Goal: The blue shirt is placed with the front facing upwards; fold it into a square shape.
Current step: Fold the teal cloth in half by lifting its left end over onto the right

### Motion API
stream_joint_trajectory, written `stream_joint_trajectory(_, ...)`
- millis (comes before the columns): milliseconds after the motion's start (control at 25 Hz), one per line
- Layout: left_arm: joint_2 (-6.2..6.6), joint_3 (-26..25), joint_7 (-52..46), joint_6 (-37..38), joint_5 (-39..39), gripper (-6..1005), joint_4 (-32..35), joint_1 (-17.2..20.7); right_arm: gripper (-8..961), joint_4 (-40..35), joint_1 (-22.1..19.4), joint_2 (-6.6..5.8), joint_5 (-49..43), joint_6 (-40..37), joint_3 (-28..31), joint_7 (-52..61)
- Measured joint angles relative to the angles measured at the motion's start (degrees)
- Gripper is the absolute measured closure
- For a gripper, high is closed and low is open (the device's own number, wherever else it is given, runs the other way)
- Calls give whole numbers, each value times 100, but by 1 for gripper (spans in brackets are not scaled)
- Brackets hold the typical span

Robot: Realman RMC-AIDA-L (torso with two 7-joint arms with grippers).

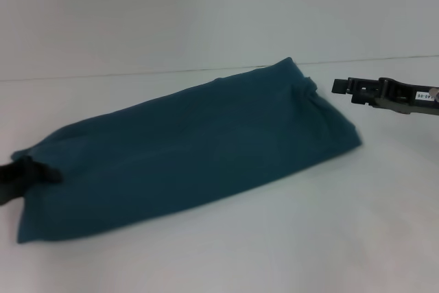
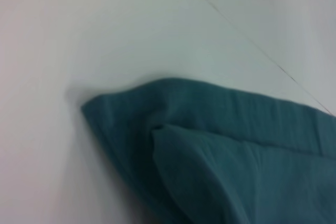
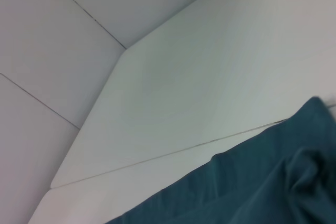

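1. Your blue shirt (image 1: 192, 149) lies on the white table (image 1: 309, 238) as a long, soft, matte band, folded and running diagonally.
2. Left gripper (image 1: 24, 173) touches its near-left end; you cannot tell its grip.
3. Right gripper (image 1: 337, 86) hovers just beside the far-right end; it is empty, but whether it is open is unclear.

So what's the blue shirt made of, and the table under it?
The blue shirt looks like soft matte knit cloth, maybe cotton: it creases and folds limply. The table looks like a smooth, hard white board, possibly laminate; the exact material can't be told.
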Motion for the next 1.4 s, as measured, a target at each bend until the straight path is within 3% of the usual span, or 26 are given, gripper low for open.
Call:
stream_joint_trajectory(200, 187, -326, -5, -146, 589, 861, 7, -298, 168, 0, -5, -2, 0, 0, 0, 0)
stream_joint_trajectory(640, 392, -209, 101, -890, 1626, 860, 65, -974, 168, 0, -8, 7, 0, 0, -12, 2)
stream_joint_trajectory(1040, 452, 103, 240, -1157, 2165, 860, 203, -1293, 168, 3, 35, 55, -7, 0, -19, 0)
stream_joint_trajectory(1280, 277, 286, 218, -788, 2221, 860, 991, -1232, 168, 8, 32, 57, -4, 1, -5, 0)
stream_joint_trajectory(1400, 258, 491, 147, -554, 2223, 861, 1245, -1247, 168, 8, 31, 57, -2, 10, -3, 0)
